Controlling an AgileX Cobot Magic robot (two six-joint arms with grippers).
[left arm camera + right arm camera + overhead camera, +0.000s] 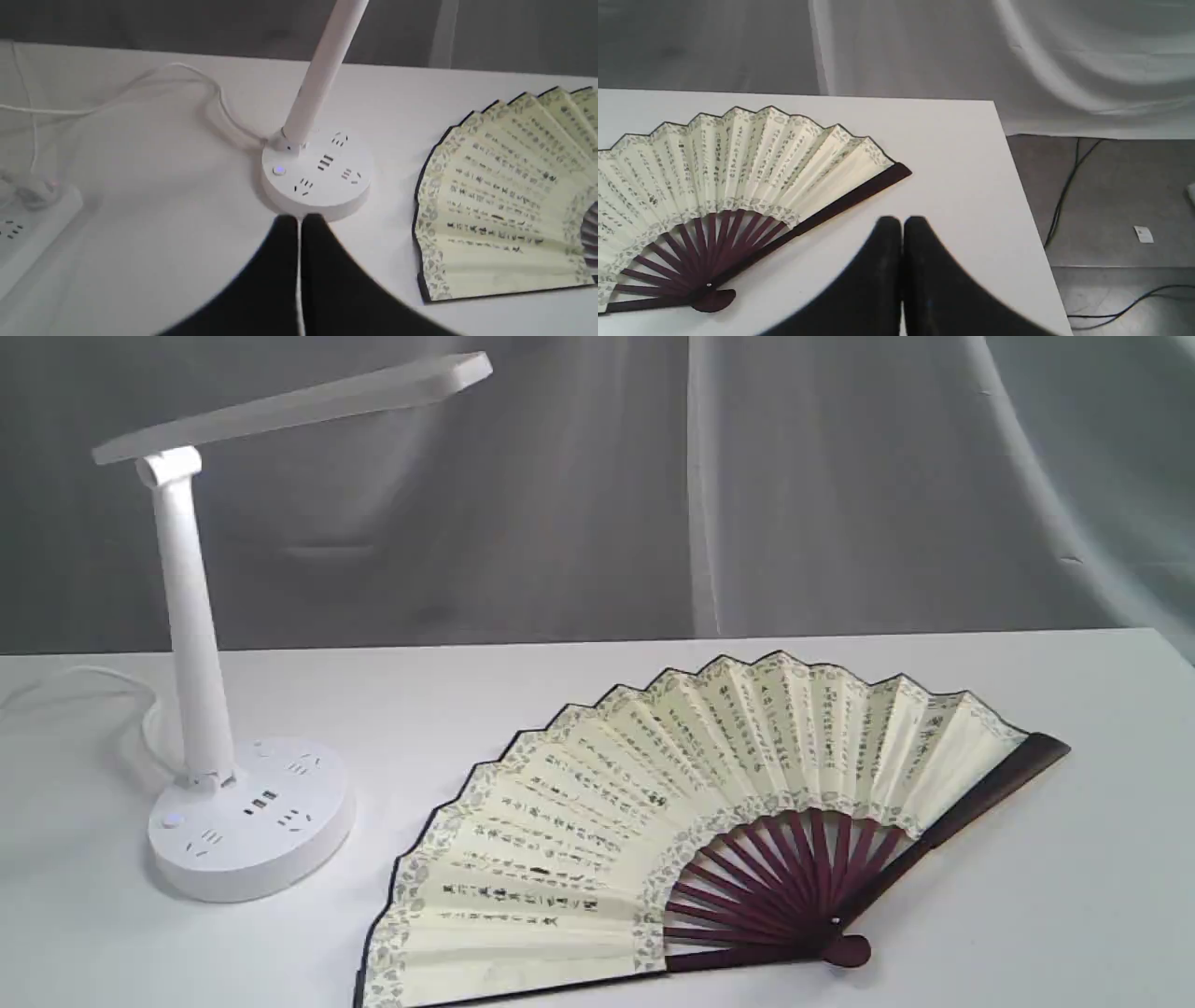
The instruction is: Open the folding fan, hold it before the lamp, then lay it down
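The folding fan [653, 821] lies spread wide open and flat on the white table [1074, 896], cream leaf with black calligraphy, maroon ribs meeting at the pivot near the front. It also shows in the left wrist view as the fan [504, 196] and in the right wrist view as the fan [728, 186]. The white lamp [201, 709] stands upright to its left, long head tilted overhead. My left gripper [299, 221] is shut, empty, high above the table. My right gripper [902, 223] is shut, empty, high above the table. Neither gripper appears in the exterior view.
A white cord [140, 88] runs from the lamp base to a power strip [28, 228] at the table's far left. The table edge [1027, 196] drops to a grey floor with black cables [1064, 196]. A grey curtain hangs behind.
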